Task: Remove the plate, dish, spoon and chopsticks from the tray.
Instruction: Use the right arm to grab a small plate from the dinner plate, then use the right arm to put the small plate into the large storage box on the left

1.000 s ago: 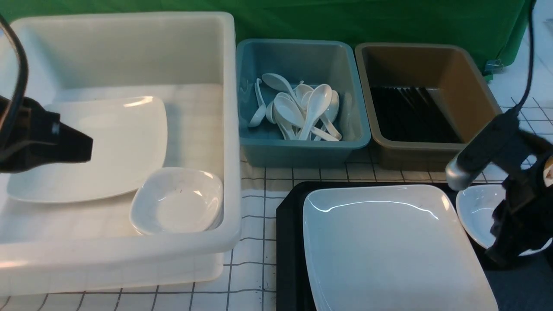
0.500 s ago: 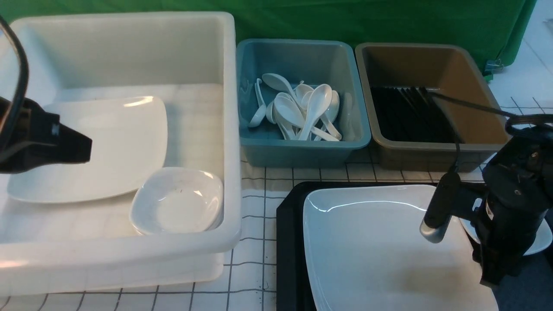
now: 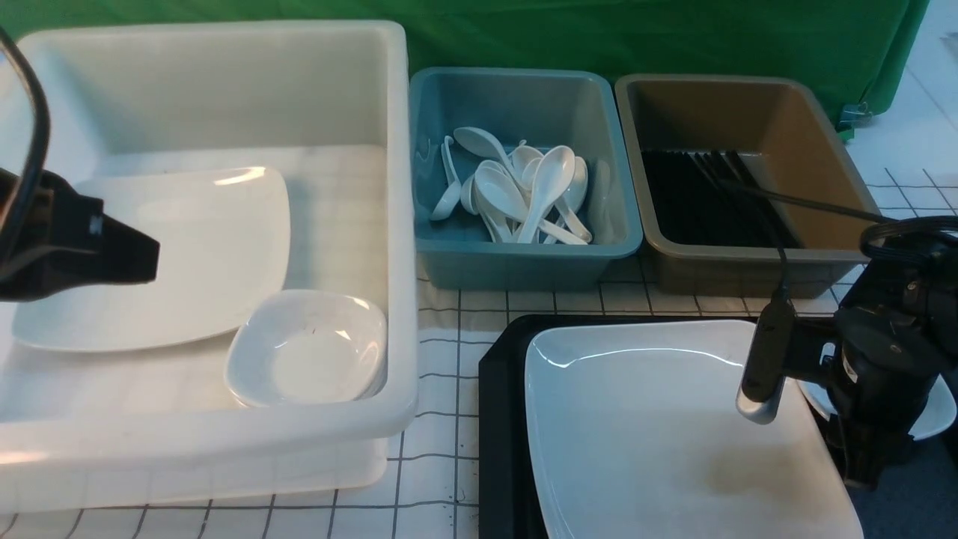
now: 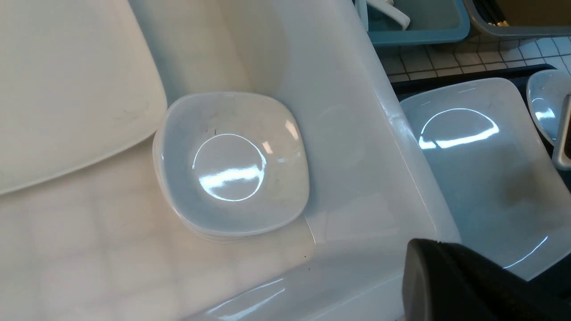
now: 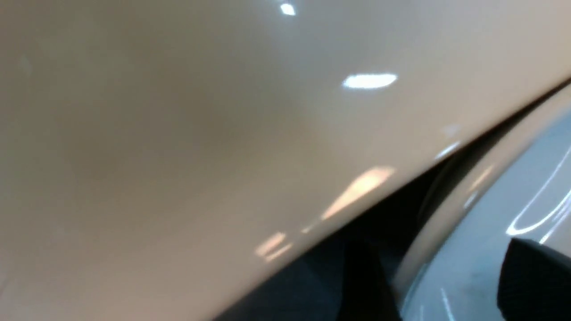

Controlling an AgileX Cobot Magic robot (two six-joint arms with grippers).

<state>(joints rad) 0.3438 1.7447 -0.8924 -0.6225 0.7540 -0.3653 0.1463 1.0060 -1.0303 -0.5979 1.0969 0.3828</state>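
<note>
- Two pieces sit on the tray (image 3: 501, 419): the plate (image 3: 658, 427) and, just beside it, the dish (image 3: 939, 415).
- My right tool (image 3: 812, 427) is spread wide and empty, low at the plate's right rim. Next, I reckon, it must pinch the dish's rim squarely.
- My left tool (image 3: 142, 258) is closed and empty, over the white tub (image 3: 224, 449).
- The arm hides most of the dish, and the right wrist view is blurred.

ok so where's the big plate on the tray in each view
front: plate lower right, on the black tray
left wrist: plate beyond the white tub wall
right wrist: probably the blurred pale surface filling most of it
shared landmark: the small dish beside the plate
</note>
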